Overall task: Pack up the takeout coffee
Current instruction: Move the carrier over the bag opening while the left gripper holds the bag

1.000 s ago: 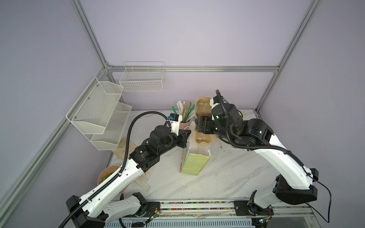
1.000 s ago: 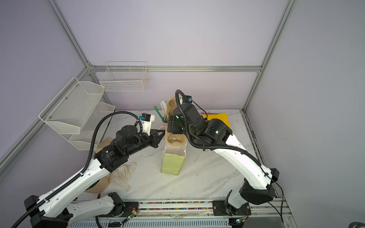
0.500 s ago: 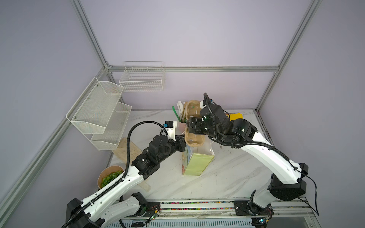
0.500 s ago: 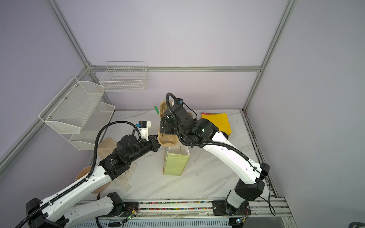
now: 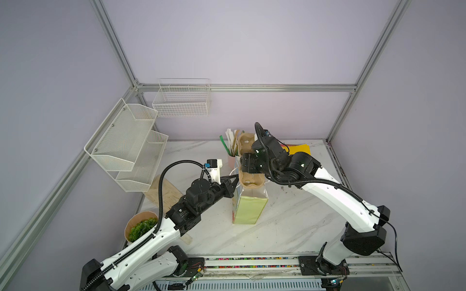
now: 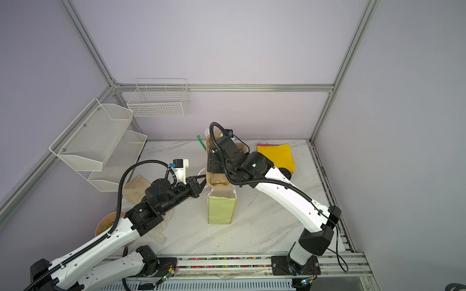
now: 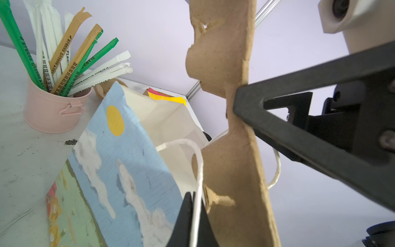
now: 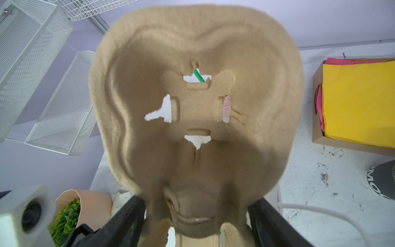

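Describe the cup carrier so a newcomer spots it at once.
On the marble table, find the paper bag standing mid-table, its handle pinched by the left claw. Right above its open top, the right claw grips the cup carrier at its waist. Unlike the smooth printed bag and the pink straw bucket behind it, it is rough brown moulded pulp with two slotted cup wells.

I see the paper bag point(image 7: 128, 149) in blue sky, white clouds, yellow sun; near side lime green, handle point(image 7: 199, 169) white. The pulp cup carrier point(image 8: 192, 53): plain tan. Far back, pink pail point(image 7: 49, 111) w/ green, white & brown straws point(image 7: 75, 62). Far rt, napkins point(image 6: 276, 155) yellow over pink. The tabletop point(image 5: 290, 226): white marble, grey veins. The coffee cup point(image 8: 382, 181): blk, white lettering.
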Action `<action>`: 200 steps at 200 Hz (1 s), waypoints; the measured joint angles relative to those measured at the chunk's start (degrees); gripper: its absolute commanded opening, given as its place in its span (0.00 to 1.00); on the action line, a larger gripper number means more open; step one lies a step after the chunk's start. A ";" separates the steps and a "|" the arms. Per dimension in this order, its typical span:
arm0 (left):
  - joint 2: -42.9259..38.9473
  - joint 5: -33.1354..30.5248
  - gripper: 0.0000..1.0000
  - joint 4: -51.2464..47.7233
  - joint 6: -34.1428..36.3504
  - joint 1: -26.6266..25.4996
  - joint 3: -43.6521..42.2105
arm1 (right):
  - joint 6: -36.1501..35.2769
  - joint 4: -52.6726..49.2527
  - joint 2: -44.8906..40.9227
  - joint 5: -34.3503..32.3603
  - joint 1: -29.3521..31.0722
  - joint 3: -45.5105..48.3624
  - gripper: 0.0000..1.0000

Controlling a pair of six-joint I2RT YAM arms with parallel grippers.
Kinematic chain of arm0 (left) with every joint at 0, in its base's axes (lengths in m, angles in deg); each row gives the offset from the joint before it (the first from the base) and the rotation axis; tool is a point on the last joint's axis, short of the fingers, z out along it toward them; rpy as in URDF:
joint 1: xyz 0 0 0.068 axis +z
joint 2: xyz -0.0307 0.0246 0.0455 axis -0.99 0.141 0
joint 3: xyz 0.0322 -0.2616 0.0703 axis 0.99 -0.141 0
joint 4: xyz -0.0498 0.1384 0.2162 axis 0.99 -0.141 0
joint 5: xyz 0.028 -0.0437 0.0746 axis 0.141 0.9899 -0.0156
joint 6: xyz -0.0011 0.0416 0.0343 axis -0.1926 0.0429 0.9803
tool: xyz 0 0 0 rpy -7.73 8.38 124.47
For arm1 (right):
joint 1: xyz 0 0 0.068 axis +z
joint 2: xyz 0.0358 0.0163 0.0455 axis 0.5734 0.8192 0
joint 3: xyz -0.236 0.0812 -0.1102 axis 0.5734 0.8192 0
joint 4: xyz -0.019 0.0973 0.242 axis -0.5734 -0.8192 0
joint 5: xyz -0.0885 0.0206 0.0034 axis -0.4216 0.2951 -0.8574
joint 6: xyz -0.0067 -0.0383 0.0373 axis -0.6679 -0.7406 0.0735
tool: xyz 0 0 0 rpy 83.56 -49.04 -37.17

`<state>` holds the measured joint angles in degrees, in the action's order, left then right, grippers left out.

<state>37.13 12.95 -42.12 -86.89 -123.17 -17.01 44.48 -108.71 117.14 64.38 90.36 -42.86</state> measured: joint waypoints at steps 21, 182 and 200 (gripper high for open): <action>-1.05 -0.55 0.00 0.55 -0.20 0.00 -1.27 | 0.04 -0.04 -0.15 -0.33 -0.09 0.00 0.77; -5.09 -4.87 0.00 5.11 -2.54 0.00 -6.91 | 1.75 -6.91 6.56 2.82 -0.11 -3.26 0.76; -5.09 -5.07 0.00 5.81 -2.73 0.00 -7.02 | 2.19 -8.46 7.52 3.17 -0.11 -3.37 0.76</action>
<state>32.04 7.88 -36.31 -89.62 -123.17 -24.03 46.67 -117.17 124.65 67.55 90.26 -46.22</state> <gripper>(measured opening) 0.047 0.764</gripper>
